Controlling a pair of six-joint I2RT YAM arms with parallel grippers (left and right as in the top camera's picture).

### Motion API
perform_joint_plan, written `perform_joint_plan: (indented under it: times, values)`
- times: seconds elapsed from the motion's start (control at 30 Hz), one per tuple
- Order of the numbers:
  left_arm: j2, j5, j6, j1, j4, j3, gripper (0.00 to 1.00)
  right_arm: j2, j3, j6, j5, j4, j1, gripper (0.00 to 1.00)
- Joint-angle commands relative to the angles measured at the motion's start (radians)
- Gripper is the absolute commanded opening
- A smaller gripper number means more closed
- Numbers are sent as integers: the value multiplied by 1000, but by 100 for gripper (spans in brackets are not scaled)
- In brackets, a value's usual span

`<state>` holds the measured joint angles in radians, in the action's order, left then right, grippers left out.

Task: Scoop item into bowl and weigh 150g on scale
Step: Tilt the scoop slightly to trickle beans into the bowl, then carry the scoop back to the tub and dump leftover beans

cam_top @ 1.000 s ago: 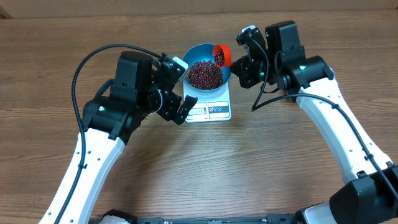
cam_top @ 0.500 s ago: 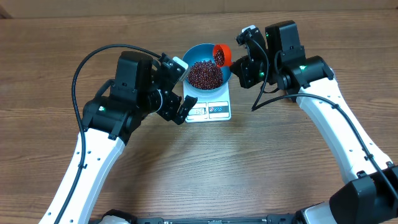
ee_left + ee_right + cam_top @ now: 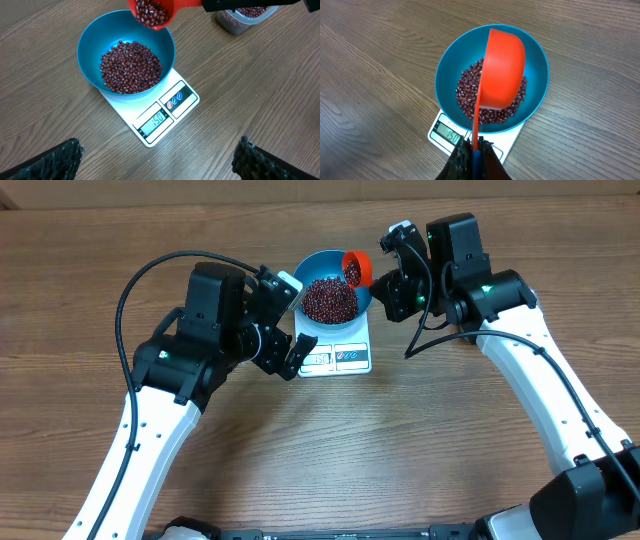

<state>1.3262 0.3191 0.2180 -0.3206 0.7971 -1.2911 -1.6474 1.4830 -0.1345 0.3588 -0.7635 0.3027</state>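
Note:
The blue bowl (image 3: 309, 266) stands on the white scale (image 3: 340, 358), with a heap of dark red beans (image 3: 328, 300) inside it. The scale's display (image 3: 446, 134) reads 150. My right gripper (image 3: 475, 157) is shut on the handle of an orange scoop (image 3: 502, 70). The scoop (image 3: 152, 12) is tilted over the bowl's rim (image 3: 90, 35) with some beans still in its cup. My left gripper (image 3: 160, 162) is open and holds nothing, hovering just to the scale's (image 3: 165, 117) display side; one finger (image 3: 55, 160) shows at each lower corner.
A clear plastic tub (image 3: 245, 17) holding more beans stands to the right of the bowl, partly behind the right arm. Bare wood tabletop (image 3: 330, 440) surrounds the scale. In the overhead view both arms (image 3: 200, 330) flank the scale closely.

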Motion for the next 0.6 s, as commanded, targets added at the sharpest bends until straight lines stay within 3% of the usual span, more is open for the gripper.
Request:
perform_joint_plan:
  times: [0.0, 0.27, 0.57]
  values:
    - [-12, 14, 22, 0, 0, -13, 100, 19, 23, 3, -6, -1, 6, 4]
    - [-12, 14, 22, 0, 0, -13, 100, 19, 23, 38, 11, -2, -1, 4]
    - [-12, 14, 22, 0, 0, -13, 100, 19, 23, 60, 188, -2, -115, 4]
